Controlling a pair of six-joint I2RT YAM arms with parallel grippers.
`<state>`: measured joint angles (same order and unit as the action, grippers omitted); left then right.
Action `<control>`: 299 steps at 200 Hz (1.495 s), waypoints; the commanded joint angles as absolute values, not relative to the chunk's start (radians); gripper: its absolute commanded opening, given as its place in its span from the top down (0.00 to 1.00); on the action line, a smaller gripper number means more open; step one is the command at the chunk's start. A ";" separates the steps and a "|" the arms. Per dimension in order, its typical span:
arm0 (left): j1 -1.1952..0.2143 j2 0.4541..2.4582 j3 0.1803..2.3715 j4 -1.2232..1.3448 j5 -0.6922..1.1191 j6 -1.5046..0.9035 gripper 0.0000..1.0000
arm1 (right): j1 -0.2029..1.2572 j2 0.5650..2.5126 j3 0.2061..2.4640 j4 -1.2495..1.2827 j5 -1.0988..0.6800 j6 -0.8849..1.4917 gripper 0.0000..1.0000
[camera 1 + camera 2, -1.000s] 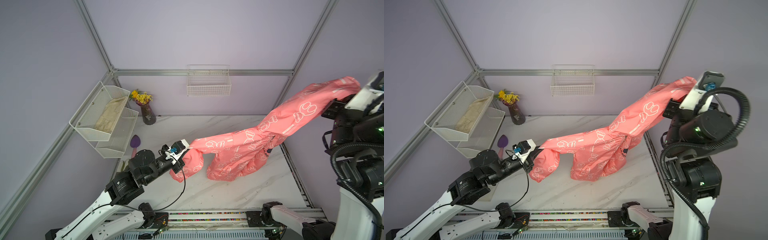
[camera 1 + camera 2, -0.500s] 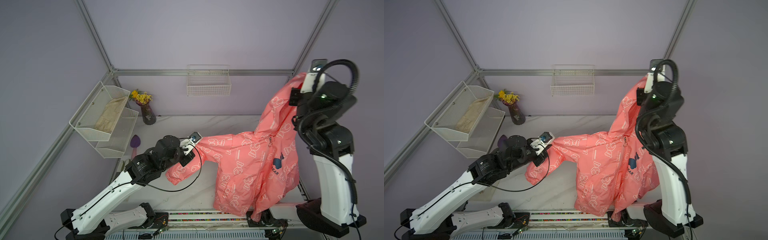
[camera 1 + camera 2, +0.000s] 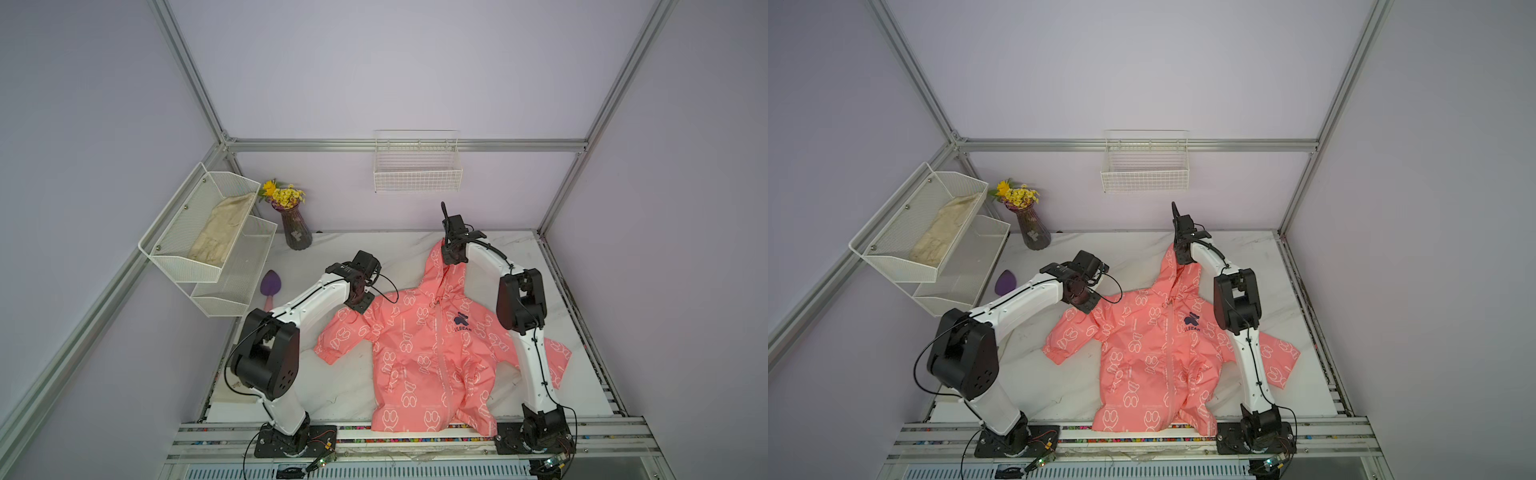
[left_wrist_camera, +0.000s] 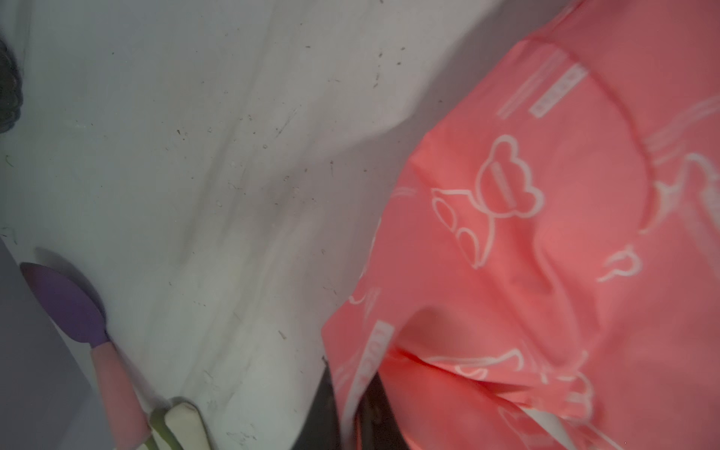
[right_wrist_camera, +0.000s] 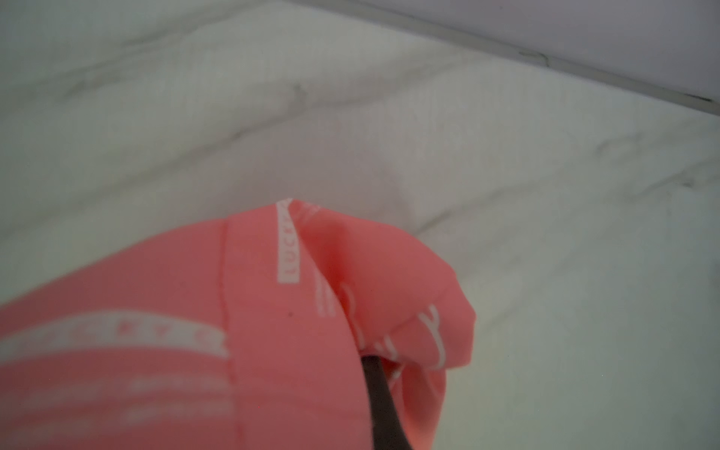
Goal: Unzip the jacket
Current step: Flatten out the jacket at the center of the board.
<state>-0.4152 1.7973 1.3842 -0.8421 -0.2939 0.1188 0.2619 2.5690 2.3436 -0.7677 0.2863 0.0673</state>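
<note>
The coral-pink jacket (image 3: 424, 353) (image 3: 1150, 357) lies flat on the marble table, front up, hood toward the back wall. Its front zipper (image 3: 439, 336) runs closed down the middle, beside the dark blue bear logo (image 3: 462, 320). My left gripper (image 3: 362, 306) (image 4: 352, 374) sits low at the shoulder of the jacket's left-hand sleeve. Its dark fingers (image 4: 329, 393) stand slightly apart, with a fold of pink fabric (image 4: 506, 233) still between them. My right gripper (image 3: 451, 261) (image 5: 366, 362) is shut on the tip of the hood, and fabric hides part of its fingers.
A vase of yellow flowers (image 3: 296, 230) stands at the back left. Beside it a two-tier wire shelf (image 3: 174, 257) on the left wall holds a beige cloth. A purple spatula (image 3: 271, 286) (image 4: 66, 304) lies below the shelf. A wire basket (image 3: 417, 170) hangs on the back wall.
Both arms have come down and laid the jacket, which hung stretched in the air, flat on the table. The left jaws have parted.
</note>
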 commanded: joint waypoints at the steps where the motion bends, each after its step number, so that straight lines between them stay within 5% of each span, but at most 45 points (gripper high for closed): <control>1: -0.358 1.846 1.531 -0.842 -0.428 0.106 0.33 | 0.216 2.677 2.676 -0.934 0.201 0.162 0.82; 8: -0.347 1.858 1.551 -0.841 -0.461 0.103 0.20 | 0.204 2.702 2.730 -0.972 0.170 0.179 0.57; 20: -0.333 1.860 1.572 -0.830 -0.522 0.091 0.15 | 0.180 2.668 2.679 -0.974 0.109 0.197 0.35; 44: -0.309 1.807 1.559 -0.783 -0.629 -0.014 0.00 | 0.120 2.500 2.467 -0.965 -0.025 0.264 0.27; 87: -0.282 1.711 1.552 -0.930 -0.533 -0.364 0.00 | 0.094 2.198 2.174 -0.993 -0.093 0.291 0.25; 149: -0.298 1.499 1.210 -0.840 -0.148 -0.775 0.00 | 0.084 1.688 1.515 -0.787 -0.078 0.474 0.25; 180: -0.341 1.494 1.137 -0.774 -0.095 -0.799 0.03 | 0.030 1.582 1.306 -0.789 -0.124 0.541 0.25; 242: -0.455 1.577 1.065 -0.604 0.007 -0.900 0.06 | 0.012 1.520 1.045 -0.690 0.053 0.580 0.25; 259: -0.485 1.618 1.060 -0.562 0.029 -0.923 0.11 | 0.013 1.659 1.067 -0.660 0.018 0.553 0.33; 299: -0.498 1.688 1.041 -0.498 0.060 -0.931 0.36 | 0.015 1.868 1.167 -0.530 -0.058 0.502 0.79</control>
<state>-0.5022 1.6764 1.0836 -0.5865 0.0292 -0.9047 0.0166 1.7969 1.1069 -0.6548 -0.0071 0.5201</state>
